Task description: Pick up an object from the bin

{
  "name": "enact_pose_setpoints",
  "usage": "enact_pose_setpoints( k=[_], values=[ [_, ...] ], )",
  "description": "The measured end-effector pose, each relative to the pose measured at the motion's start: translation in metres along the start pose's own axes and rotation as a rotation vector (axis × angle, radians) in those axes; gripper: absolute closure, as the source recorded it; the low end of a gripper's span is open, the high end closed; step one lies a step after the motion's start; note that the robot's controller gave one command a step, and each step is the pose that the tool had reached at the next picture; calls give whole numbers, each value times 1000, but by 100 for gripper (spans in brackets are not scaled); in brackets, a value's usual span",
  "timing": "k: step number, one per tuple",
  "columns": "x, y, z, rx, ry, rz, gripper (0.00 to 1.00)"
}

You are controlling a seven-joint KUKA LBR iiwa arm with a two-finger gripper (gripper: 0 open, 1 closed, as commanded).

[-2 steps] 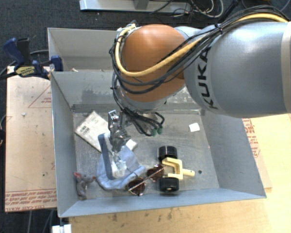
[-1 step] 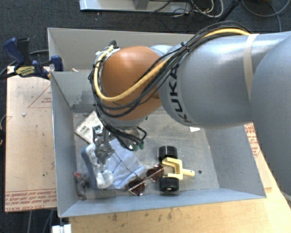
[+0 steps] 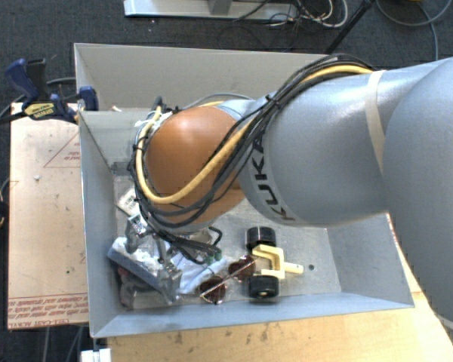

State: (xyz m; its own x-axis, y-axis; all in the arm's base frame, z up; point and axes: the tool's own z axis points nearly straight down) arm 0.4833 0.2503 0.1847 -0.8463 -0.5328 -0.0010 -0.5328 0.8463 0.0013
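Grey metal bin (image 3: 211, 70), sloped walls, flat dull floor, bare on the side far from the pincer.

Arm (image 3: 340, 149): thick grey casing, entering from the view's right and covering much of the bin. Rounded orange cover (image 3: 185, 161) at the wrist, directly above the pincer. Black cables and a yellow hose (image 3: 234, 145) are looped over it.

Pincer (image 3: 164, 276): metal, low in the bin's near left corner, down among a heap. Whether it is released or clenched cannot be told, and no item can be seen gripped in it.

Heap: slate-grey flat piece (image 3: 132, 262) just beside the pincer on the side away from the arm; pale crumpled wrapping (image 3: 187, 268) just beside it on the other side. The remaining items are tangled and not identifiable.

Sunglasses (image 3: 225, 281): dark reddish lenses, near the pincer toward the view's right, lying on the bin floor.

Toy cart (image 3: 275, 262): cream body, black wheels, beyond the sunglasses and further from the pincer, close to the near wall.

Room: dark carpet floor (image 3: 30, 21) around the bin. Beyond the bin's far wall, well apart from the pincer, are a pale metal bar (image 3: 204, 6) and loose floor cables (image 3: 309, 2).
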Motion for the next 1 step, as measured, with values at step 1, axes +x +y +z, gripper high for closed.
enact_pose_setpoints(
  k=[1],
  values=[
    [0,0,0,0,0,1,0]
  ],
)
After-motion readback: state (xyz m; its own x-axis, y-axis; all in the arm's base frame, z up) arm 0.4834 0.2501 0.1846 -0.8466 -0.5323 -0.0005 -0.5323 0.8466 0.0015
